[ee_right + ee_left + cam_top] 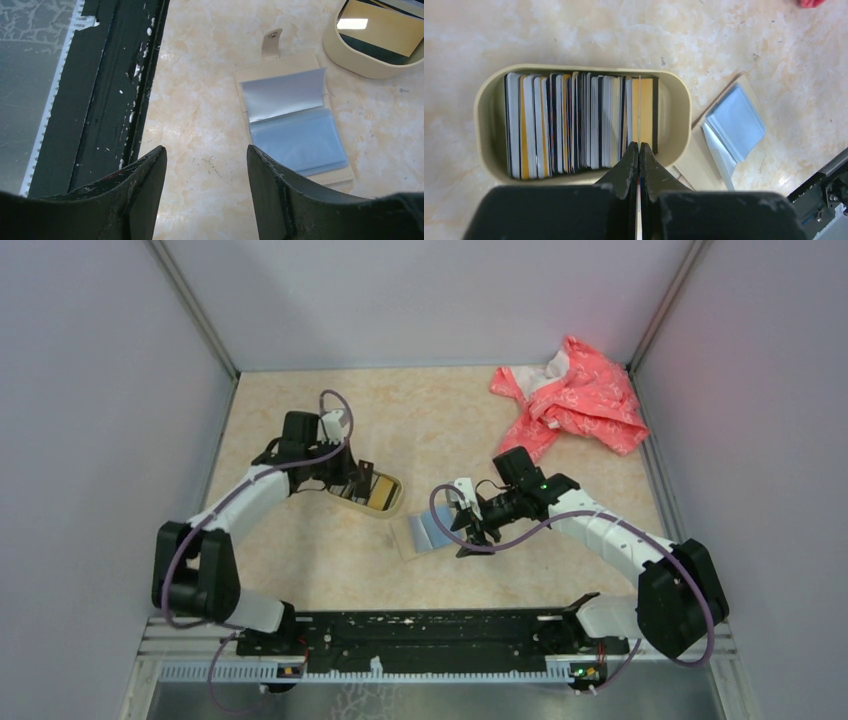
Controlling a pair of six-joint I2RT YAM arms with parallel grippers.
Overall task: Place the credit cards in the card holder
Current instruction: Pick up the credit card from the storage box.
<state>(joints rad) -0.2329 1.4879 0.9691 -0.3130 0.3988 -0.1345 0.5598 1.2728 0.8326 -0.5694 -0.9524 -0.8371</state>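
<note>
The left gripper point(639, 150) has its jaws pinched tight on a single card point(639, 107), seen edge-on as a thin pale line near the right end of the row. The rest of the credit cards point(574, 125) stand on edge, packed side by side in the oval tan dish point(680, 120), which sits left of the middle of the tabletop point(440, 410). Just beside the dish, towards the near edge, the card holder point(734, 125) lies opened flat with its clear bluish sleeves up and its snap tab pointing away from the fold. The right gripper point(206, 155) hovers over the bare top next to the holder with its jaws spread and nothing between them. A pink cloth point(575, 400) is bunched in the far right corner, well out of the way.

As I read it, the step in hand is drawing that one card out of the pack. The lift wants to go straight up along the card's own plane, since any sideways lean could drag the yellow neighbour with it or tip the row. The grip looks to sit on the card's upper edge, so it should hold firm without twisting. The right arm would do well to pin the holder or lift a sleeve mouth, because those soft sleeves lie flat and a card edge may skid over them instead of sliding in.
</note>
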